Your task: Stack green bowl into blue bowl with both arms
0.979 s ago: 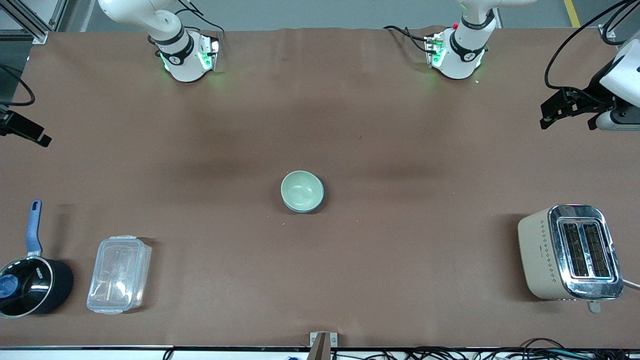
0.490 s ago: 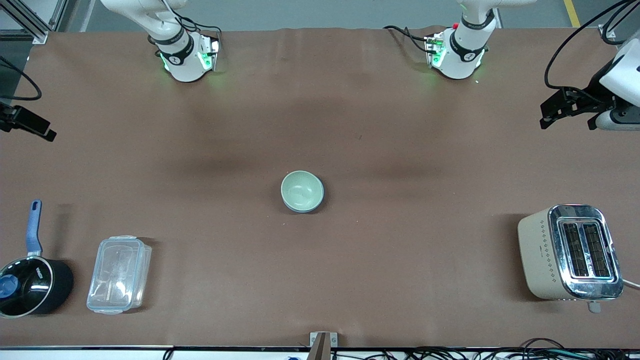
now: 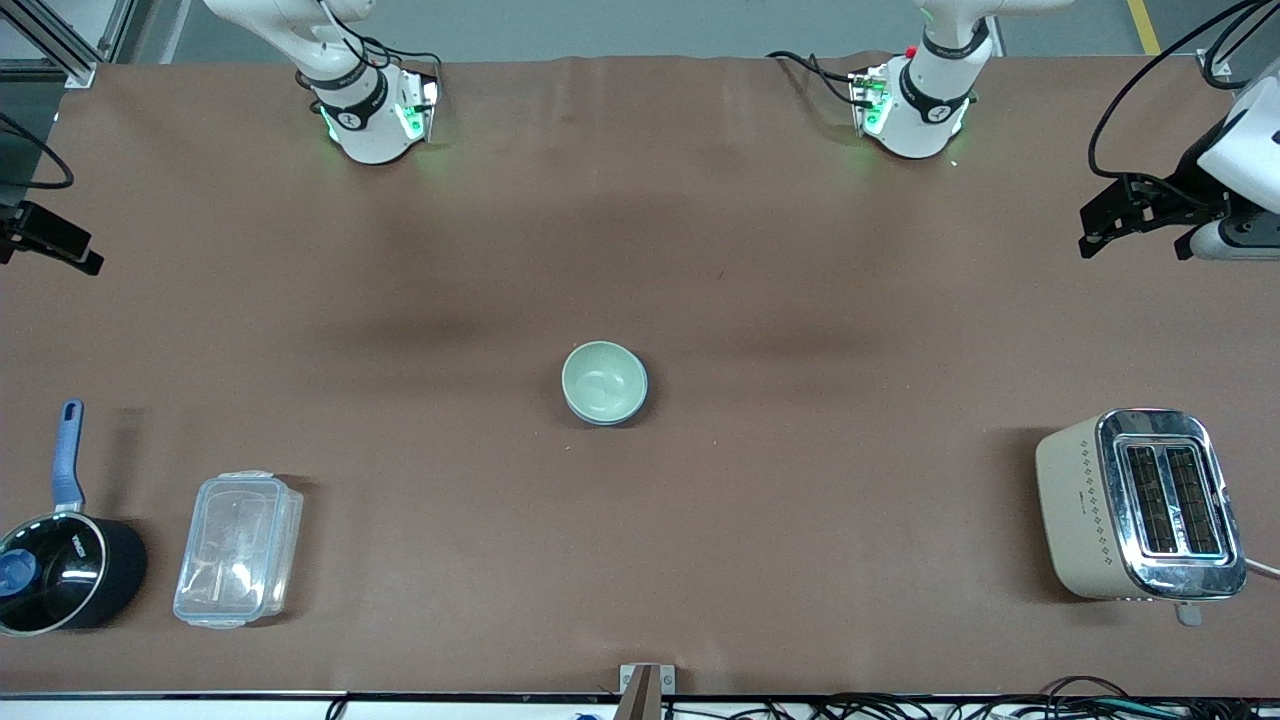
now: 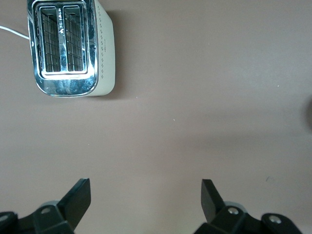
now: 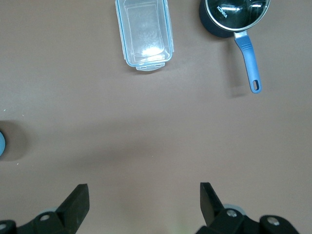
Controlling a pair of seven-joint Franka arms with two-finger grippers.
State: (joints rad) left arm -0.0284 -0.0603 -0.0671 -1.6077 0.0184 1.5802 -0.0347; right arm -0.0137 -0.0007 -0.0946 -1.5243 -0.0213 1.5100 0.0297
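The green bowl (image 3: 603,379) sits nested inside the blue bowl (image 3: 641,398) at the middle of the table; only a thin blue rim shows around it. An edge of the blue bowl also shows in the right wrist view (image 5: 1,145). My left gripper (image 3: 1100,222) hangs open and empty over the table at the left arm's end; in the left wrist view (image 4: 146,201) its jaws stand wide apart over bare table. My right gripper (image 3: 75,250) is open and empty over the table's edge at the right arm's end, also with jaws wide apart in its own view (image 5: 144,201).
A cream and chrome toaster (image 3: 1140,505) stands at the left arm's end, near the front camera. A clear plastic container (image 3: 238,548) and a black saucepan with a blue handle (image 3: 60,560) lie at the right arm's end. A brown cloth covers the table (image 3: 800,500).
My right gripper has drifted slightly toward the robots' side of the table at the right arm's end. The bowls and the left arm have not moved.
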